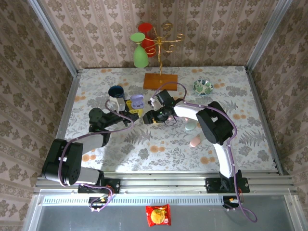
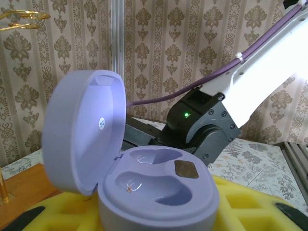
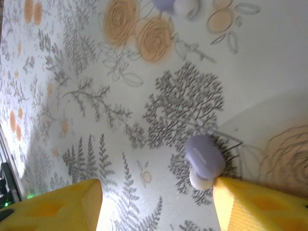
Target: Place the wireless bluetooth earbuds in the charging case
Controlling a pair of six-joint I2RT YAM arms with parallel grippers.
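Of my left gripper (image 1: 133,109) I can see only little. In its wrist view just the yellow fingers (image 2: 243,202) come out from under the charging case (image 2: 159,214), and the front of the case is cut by the lower edge. This gripper pinches the lilac case from both sides. The lid (image 2: 84,130) stands open at the left. Inside I count two wells (image 2: 149,185), both bare. A small dark patch (image 2: 186,169) sits beside the far well, but I cannot tell what it is.

My right gripper (image 3: 156,207) is spread, with nothing clamped, low over the tablecloth (image 3: 72,96). One earbud (image 3: 204,161), lilac with a whitish tip, lies on the cloth close to the finger at the right of that view; if they touch, I cannot tell. A second earbud (image 3: 175,6) is blurred and cut by the upper edge. So I count two.

From above I count three cases: the lilac one, a mint case (image 1: 190,126) and a pink case (image 1: 195,142), these two just beside my right arm.
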